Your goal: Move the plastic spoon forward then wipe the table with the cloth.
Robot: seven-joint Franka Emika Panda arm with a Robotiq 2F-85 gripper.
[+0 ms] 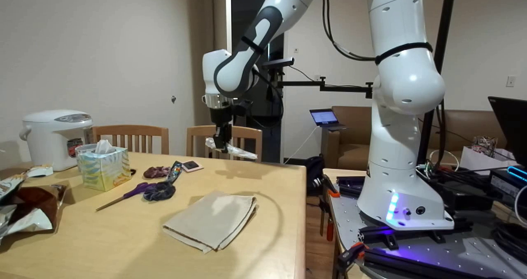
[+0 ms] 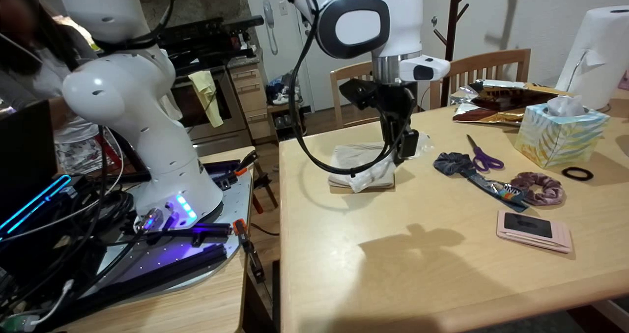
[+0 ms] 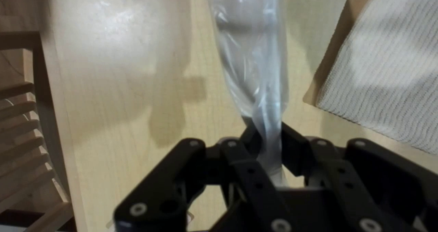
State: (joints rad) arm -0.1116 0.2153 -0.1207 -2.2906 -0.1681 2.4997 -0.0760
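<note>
My gripper [image 1: 223,147] is shut on the plastic spoon [image 3: 251,67], which appears to be inside a crinkled clear wrapper. The spoon's outline is hard to make out through it. The wrapped spoon sticks out on both sides of the fingers in an exterior view [image 1: 243,152], raised above the table [image 1: 131,242], with a shadow below. The beige cloth [image 1: 214,221] lies folded flat on the table near the robot-side edge. In the wrist view the cloth [image 3: 393,74] lies to the right of the wrapped spoon. In an exterior view the wrapper overlaps the cloth [image 2: 354,153].
Purple scissors [image 1: 134,191], a dark scrunchie [image 1: 159,191], a mauve scrunchie [image 1: 156,172], a blue snack wrapper [image 2: 499,188] and a pink card holder [image 2: 535,231] lie mid-table. A tissue box [image 1: 105,168] and foil bags [image 1: 33,209] stand beyond. Chairs [image 1: 224,133] line one edge.
</note>
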